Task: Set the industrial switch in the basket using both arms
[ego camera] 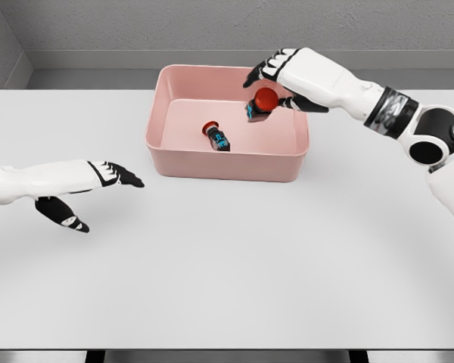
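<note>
Head view: pink basket [166, 155] sits at upper centre of the frame on a white table [227, 280]. One industrial switch [216, 137], dark body with a red cap, lies tilted on the basket floor, left of centre. A second switch [262, 103], red button uppermost, is under the right hand [281, 76], above the basket's right half and near its far wall. The right arm enters from the right edge and reaches leftward, the hand palm-down over the open basket; its fingers curl down around the second switch, so I read it as held, though the contact on the hidden far side cannot be confirmed. Whether that switch hangs clear of the floor or touches it cannot be told from this angle. Positioning above the interior suggests a release into the basket is the step in hand. The left hand [83, 189] is at left of the frame, well apart from the basket, low over the table, fingers extended and thumb hanging apart, holding nothing; likely parked out of the way. Risk, by judgement: a drop near the far wall could make the switch roll against the one already inside.
</note>
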Robot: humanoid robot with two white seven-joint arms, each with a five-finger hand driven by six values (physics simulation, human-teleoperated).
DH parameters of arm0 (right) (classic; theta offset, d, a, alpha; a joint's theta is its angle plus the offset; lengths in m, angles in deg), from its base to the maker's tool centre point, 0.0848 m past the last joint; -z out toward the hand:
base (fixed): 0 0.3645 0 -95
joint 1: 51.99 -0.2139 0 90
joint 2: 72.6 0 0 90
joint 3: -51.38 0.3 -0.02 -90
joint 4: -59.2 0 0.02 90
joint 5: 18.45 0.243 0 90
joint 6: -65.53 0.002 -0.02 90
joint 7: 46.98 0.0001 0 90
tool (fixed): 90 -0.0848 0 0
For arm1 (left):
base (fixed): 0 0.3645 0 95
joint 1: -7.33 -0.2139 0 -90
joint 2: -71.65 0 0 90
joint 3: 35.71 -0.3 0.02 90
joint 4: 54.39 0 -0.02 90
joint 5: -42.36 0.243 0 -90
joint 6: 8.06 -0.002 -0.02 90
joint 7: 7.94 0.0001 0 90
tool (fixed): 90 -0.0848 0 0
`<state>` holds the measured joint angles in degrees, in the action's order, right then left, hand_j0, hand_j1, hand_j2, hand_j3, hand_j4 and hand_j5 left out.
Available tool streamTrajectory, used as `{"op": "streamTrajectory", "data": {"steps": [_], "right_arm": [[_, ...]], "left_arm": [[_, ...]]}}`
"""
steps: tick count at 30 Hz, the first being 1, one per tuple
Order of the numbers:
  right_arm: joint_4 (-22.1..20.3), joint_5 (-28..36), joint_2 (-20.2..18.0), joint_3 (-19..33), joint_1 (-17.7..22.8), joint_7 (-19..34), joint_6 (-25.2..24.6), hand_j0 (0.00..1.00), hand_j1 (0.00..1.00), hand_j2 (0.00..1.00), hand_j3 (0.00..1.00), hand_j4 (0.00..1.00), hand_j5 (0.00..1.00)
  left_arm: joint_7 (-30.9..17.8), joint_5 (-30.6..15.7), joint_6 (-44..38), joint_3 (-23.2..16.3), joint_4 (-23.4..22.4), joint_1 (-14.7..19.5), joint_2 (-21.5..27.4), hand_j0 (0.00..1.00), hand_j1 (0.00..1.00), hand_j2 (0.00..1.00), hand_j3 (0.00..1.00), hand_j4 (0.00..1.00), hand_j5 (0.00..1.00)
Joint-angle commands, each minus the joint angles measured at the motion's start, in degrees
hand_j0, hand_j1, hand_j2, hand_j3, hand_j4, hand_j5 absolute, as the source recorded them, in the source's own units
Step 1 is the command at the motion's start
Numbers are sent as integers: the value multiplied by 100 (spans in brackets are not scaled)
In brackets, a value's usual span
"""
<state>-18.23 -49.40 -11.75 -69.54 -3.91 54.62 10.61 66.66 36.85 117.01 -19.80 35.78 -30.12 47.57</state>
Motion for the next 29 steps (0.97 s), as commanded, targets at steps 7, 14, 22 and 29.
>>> {"op": "streamTrajectory", "data": {"steps": [7, 14, 22, 29], "right_arm": [[62, 45, 32, 7, 0, -9, -8, 100, 100, 100, 100, 100, 100], [378, 116, -108, 77, -18, -18, -8, 100, 100, 100, 100, 100, 100], [730, 414, -1128, 1141, 800, -80, -8, 100, 100, 100, 100, 100, 100], [923, 458, -1233, 1343, 1125, -80, -8, 100, 100, 100, 100, 100, 100]], "left_arm": [[2, -39, -7, -18, 1, 9, 0, 100, 100, 100, 100, 100, 100], [2, -39, -7, -18, 1, 9, 0, 100, 100, 100, 100, 100, 100], [2, -39, -7, -18, 9, 9, 0, 100, 100, 100, 100, 100, 100], [2, -39, -7, -27, 1, 9, 0, 100, 100, 100, 100, 100, 100]]}}
